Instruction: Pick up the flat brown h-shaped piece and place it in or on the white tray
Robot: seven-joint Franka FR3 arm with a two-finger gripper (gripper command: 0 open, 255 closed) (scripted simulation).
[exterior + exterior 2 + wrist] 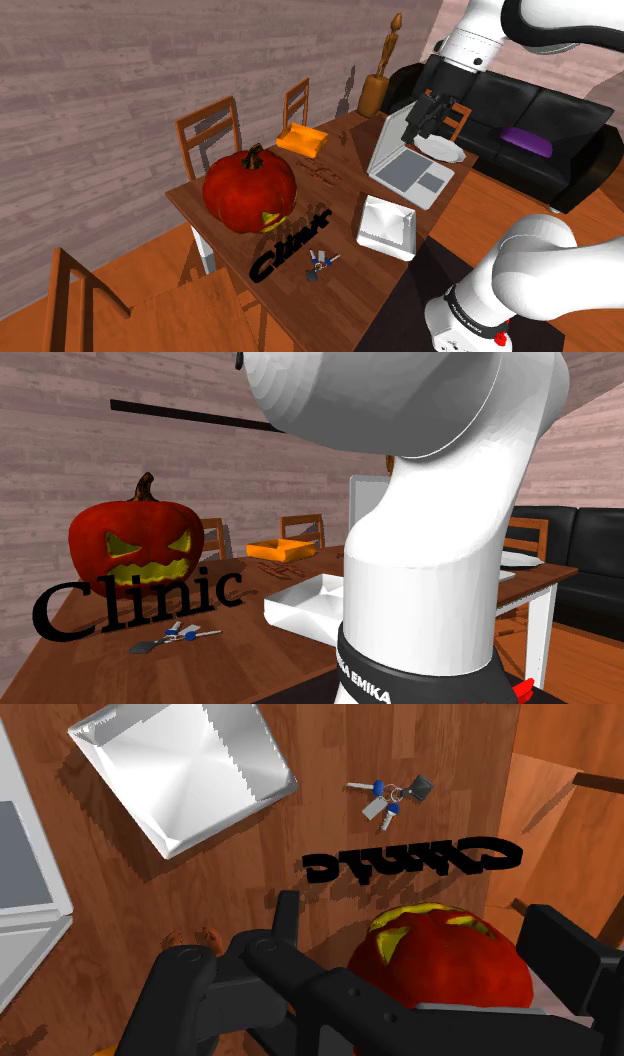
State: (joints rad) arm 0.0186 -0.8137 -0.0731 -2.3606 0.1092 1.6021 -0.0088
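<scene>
The flat brown h-shaped piece (pixel 322 173) lies on the wooden table (pixel 345 255) between the pumpkin and the laptop, hard to tell from the wood. In the wrist view a small bit of it (pixel 200 940) peeks out beside the gripper's body. The white tray (pixel 388 226) (pixel 300 602) (pixel 185 774) sits near the table's front edge, nothing in it. My black gripper (pixel 418 120) (pixel 420 919) hangs high above the laptop, well away from the piece. Its fingers stand apart, open, with nothing between them.
A big red carved pumpkin (pixel 250 188) (pixel 440 959) stands close to the piece. Black "Clinic" letters (pixel 290 250) and keys (pixel 322 262) lie at the front. An orange box (pixel 301 140), an open laptop (pixel 408 165) and a white plate (pixel 440 148) occupy the far side. Chairs line the table.
</scene>
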